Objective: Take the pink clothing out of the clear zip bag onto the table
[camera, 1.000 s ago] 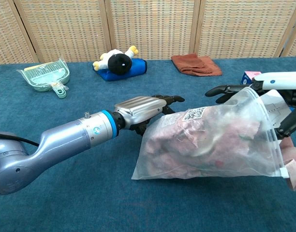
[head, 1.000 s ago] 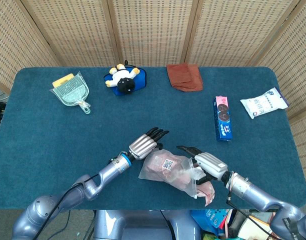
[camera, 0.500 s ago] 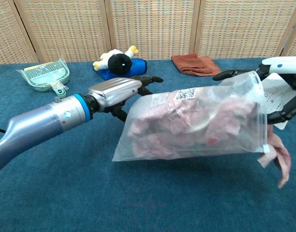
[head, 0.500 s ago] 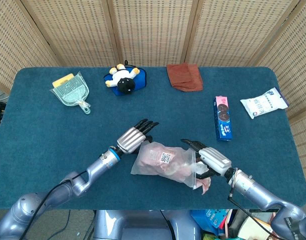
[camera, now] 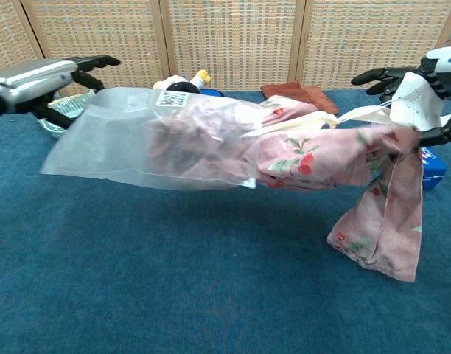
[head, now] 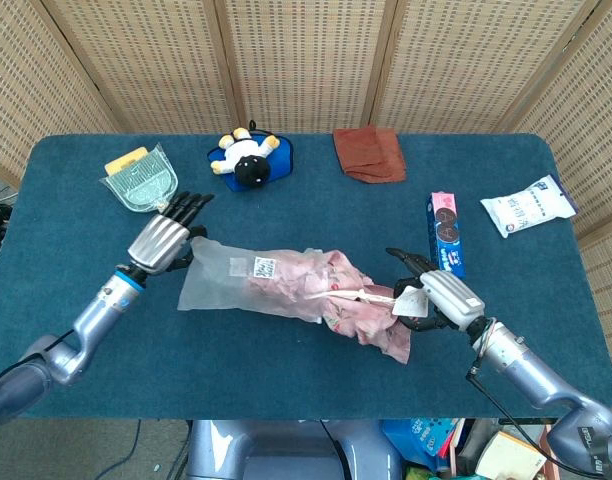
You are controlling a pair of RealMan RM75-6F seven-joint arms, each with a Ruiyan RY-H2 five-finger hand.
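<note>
The clear zip bag [head: 221, 280] [camera: 115, 144] hangs stretched above the table, gripped at its closed end by my left hand [head: 162, 240] [camera: 35, 77]. The pink flowered clothing [head: 351, 305] [camera: 314, 151] is drawn halfway out of the bag's mouth toward the right. My right hand [head: 441, 297] [camera: 424, 96] holds the free end of the clothing, together with a white tag. A loose fold of the fabric dangles below that hand. The inner part of the clothing is still inside the bag.
At the back of the blue table [head: 86, 330] are a green dustpan [head: 141, 182], a plush toy on a blue cushion [head: 248, 158] and a brown cloth [head: 369, 154]. A cookie box [head: 445, 236] and a white packet [head: 529, 205] lie to the right.
My left hand has pulled the bag up and far to the left. The bag has slid partly off the clothing, which now stretches out between both hands.
</note>
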